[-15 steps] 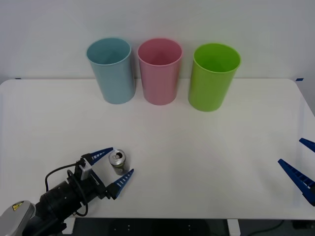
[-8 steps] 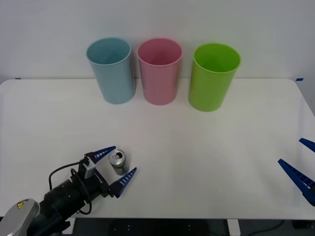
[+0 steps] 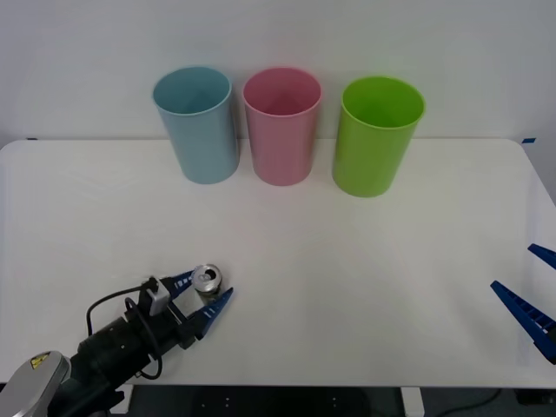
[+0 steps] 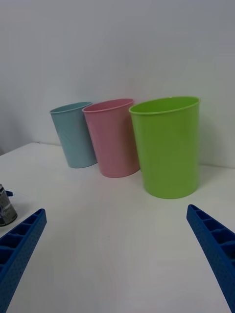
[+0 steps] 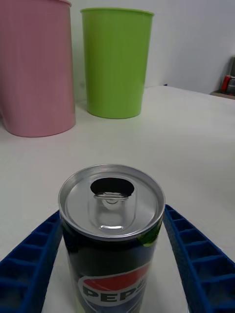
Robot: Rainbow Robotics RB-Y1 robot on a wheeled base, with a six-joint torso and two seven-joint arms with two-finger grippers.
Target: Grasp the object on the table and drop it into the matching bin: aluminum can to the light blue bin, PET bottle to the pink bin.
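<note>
Front view: left gripper [image 3: 197, 298], fingers closing around the can [image 3: 207, 280] well before the blue bin [image 3: 198, 123]; an uneven squeeze could tip it.

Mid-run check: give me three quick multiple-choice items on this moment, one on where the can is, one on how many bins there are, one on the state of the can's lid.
1. Where is the can?
A. Inside the blue bin
B. On the table, between the left gripper's fingers
C. Beside the right gripper

2. How many bins stand at the table's far edge?
A. Two
B. Three
C. Four

3. What state is the can's lid in?
A. Opened, with a hole at the tab
B. Sealed
C. Crushed flat

Answers:
1. B: the left gripper has a blue finger on each side of the can, upright on the table, while the right gripper waits open at the table's right edge.
2. B: blue bin, pink bin, green bin.
3. A: the left wrist view shows a dark opening in the lid.
</note>
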